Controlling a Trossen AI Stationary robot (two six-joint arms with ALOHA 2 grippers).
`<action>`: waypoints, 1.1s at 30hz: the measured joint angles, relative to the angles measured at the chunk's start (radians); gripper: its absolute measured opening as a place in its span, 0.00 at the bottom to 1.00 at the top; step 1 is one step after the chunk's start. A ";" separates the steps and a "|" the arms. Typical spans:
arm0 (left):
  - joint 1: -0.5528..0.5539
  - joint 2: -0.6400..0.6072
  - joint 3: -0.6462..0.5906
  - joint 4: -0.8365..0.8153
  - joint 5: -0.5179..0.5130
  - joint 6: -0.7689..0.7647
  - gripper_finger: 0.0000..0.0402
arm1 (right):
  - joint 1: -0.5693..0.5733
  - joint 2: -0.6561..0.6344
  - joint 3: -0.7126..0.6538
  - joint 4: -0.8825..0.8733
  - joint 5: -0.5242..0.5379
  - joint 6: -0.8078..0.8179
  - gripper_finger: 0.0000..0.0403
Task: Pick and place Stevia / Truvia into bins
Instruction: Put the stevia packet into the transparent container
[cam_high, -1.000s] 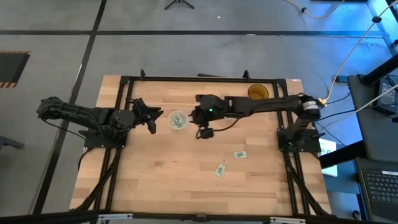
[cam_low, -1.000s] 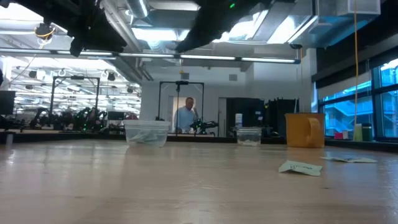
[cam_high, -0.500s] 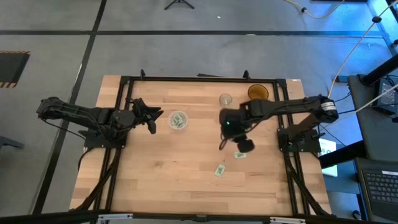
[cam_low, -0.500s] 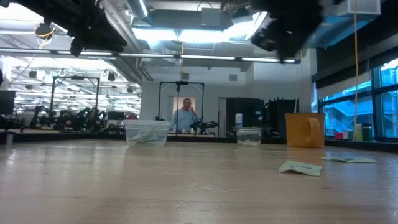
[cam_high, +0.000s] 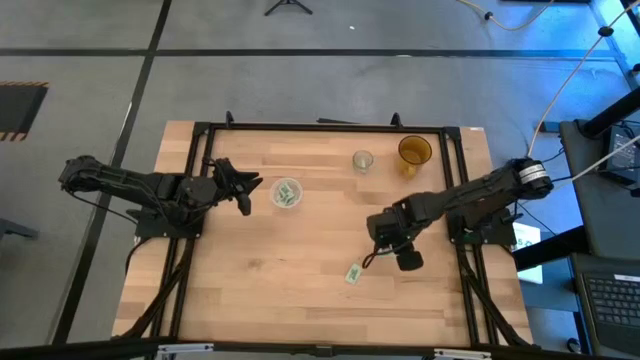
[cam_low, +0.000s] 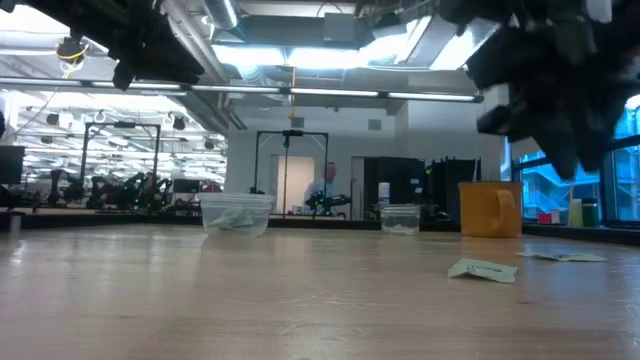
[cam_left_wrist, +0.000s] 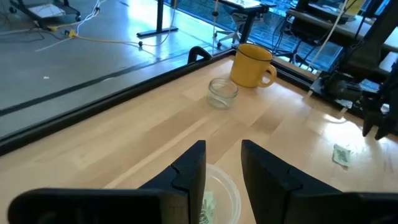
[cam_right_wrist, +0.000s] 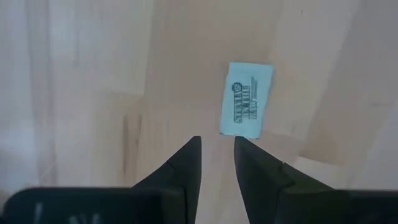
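Observation:
Two pale green sachets lie flat on the table. One sachet (cam_right_wrist: 247, 99) shows in the right wrist view just beyond my right gripper (cam_right_wrist: 216, 142), which hovers over it, open by a narrow gap and empty. In the high view that gripper (cam_high: 388, 238) hides it. The other sachet (cam_high: 353, 273) lies nearer the table's near edge. The wide clear cup (cam_high: 287, 193) holds several sachets (cam_left_wrist: 208, 202). My left gripper (cam_left_wrist: 222, 155) waits just left of that cup, open and empty.
A small glass cup (cam_high: 362, 160) and a yellow mug (cam_high: 414, 150) stand near the far edge. The low view shows both loose sachets (cam_low: 483, 269) (cam_low: 560, 257) on bare wood. A black frame (cam_high: 300, 127) runs along the table's sides.
My right gripper has swung from beside the clear cup toward the table's right and near edge, and now stands over the sachet near the table's right side. Both sachets on the table have stayed where they were.

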 joint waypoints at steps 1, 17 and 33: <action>0.000 0.000 0.000 0.000 0.000 0.012 0.24 | 0.008 0.000 -0.020 0.026 0.013 0.014 0.24; 0.000 0.000 0.000 0.000 0.000 0.052 0.24 | 0.031 0.000 -0.205 0.249 0.138 0.047 0.24; 0.000 0.000 0.000 0.000 -0.006 0.052 0.24 | 0.030 0.029 -0.285 0.363 0.137 0.042 0.24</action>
